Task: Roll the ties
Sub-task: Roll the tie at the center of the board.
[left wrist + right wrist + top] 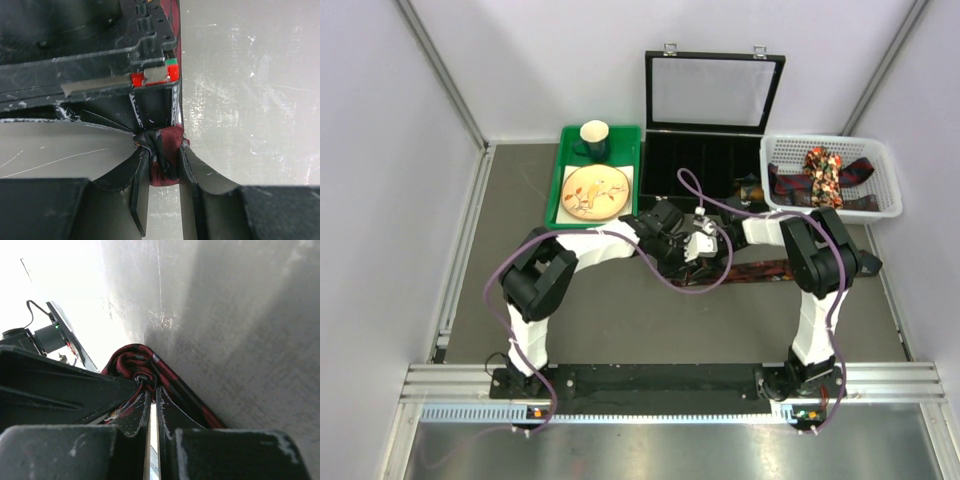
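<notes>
The maroon tie lies across the table at centre frame, its end bunched into a small roll. The left fingers and right fingers both pinch that roll tight. More ties sit in the white basket, upper right.

Top view: fixed above and behind black arm bases, looking down on the whole grey table, far off. Wrist views: very close, looking along their own black fingers. Both share the bunched end of the dark red patterned fabric tie.
</notes>
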Controlling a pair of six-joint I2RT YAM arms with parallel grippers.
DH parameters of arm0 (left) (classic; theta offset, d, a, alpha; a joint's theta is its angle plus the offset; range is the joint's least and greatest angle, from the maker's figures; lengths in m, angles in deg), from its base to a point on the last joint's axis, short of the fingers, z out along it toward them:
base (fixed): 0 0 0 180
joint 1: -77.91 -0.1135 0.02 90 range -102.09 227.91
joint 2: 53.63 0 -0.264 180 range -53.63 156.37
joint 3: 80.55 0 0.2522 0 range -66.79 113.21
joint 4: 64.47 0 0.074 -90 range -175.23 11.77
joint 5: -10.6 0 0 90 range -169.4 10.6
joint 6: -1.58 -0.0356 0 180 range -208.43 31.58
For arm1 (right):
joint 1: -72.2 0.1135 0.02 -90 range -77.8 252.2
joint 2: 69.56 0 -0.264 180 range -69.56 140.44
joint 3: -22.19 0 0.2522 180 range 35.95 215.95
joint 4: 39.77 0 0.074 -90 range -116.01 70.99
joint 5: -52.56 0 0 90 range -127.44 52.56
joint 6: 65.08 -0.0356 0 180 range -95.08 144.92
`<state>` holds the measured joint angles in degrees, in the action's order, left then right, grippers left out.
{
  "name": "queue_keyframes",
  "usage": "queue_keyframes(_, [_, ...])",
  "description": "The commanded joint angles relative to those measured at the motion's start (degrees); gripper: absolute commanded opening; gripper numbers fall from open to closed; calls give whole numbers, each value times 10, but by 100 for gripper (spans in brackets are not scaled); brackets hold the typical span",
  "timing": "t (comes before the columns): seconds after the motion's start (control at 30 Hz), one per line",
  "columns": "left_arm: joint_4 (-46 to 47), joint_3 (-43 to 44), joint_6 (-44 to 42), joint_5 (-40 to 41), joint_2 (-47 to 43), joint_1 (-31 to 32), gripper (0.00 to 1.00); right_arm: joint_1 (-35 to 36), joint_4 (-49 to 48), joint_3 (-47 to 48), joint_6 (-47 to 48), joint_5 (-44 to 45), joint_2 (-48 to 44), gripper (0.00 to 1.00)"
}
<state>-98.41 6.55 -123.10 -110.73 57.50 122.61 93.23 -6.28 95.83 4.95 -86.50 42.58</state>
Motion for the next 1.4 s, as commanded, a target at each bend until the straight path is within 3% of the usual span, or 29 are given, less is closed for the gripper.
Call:
queue_keyframes(0.0, [-73, 13, -38, 122, 90, 35, 22, -2, -33, -4, 20, 36, -17, 2])
queue_keyframes(0.3, [-168, 68, -70, 168, 130, 36, 22, -23, -35, -13, 20, -8, -34, 10])
queue_keyframes(0.67, [-187, 68, -89, 172, 138, 36, 21, -42, -5, -27, 33, -59, -93, 20])
queue_keyframes(0.9, [-192, 74, -89, 173, 143, 36, 22, -44, -50, -50, -3, -84, -93, 29])
queue_keyframes(1.37, [-191, 78, -84, 159, 139, 36, 22, -42, -101, -42, -44, -84, -8, 28])
